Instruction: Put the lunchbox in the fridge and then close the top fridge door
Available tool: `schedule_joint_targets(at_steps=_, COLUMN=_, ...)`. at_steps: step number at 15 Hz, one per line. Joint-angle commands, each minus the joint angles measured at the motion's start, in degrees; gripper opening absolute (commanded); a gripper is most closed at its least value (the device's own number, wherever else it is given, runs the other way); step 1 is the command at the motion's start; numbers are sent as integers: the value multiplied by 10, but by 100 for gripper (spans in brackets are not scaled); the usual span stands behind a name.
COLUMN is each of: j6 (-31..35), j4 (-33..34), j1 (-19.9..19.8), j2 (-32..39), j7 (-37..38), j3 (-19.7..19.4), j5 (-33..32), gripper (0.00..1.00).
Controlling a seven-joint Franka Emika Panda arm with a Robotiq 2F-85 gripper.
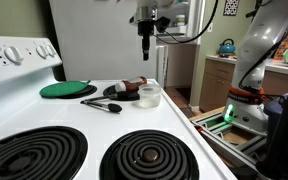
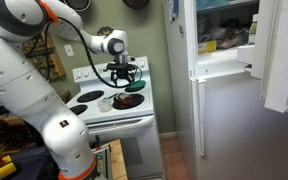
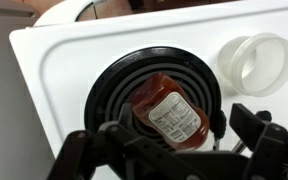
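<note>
Fingers [image 3: 256, 130] spread wide, pinching nothing. Lunchbox [image 3: 256, 62] sits on stove top [image 3: 54, 70], off to one side, not between them. Fingers seem well above it; height unclear.

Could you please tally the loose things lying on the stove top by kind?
Green lid: 1
Red bottle: 1
Clear tub: 1
Black utensil: 1
Total: 4
</note>
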Motion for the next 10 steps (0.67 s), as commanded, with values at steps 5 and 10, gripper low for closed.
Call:
schedule_joint_targets(at_steps=5, j6=-92, j4=13, j1=54, j2=-5, j7=34, j3=62, j5=-28, gripper=100)
schedule_joint_targets(at_steps=10, j6=3, j4=-27, j1=82, j2=-11, j7=54, j3=82, j5=-31, gripper=100)
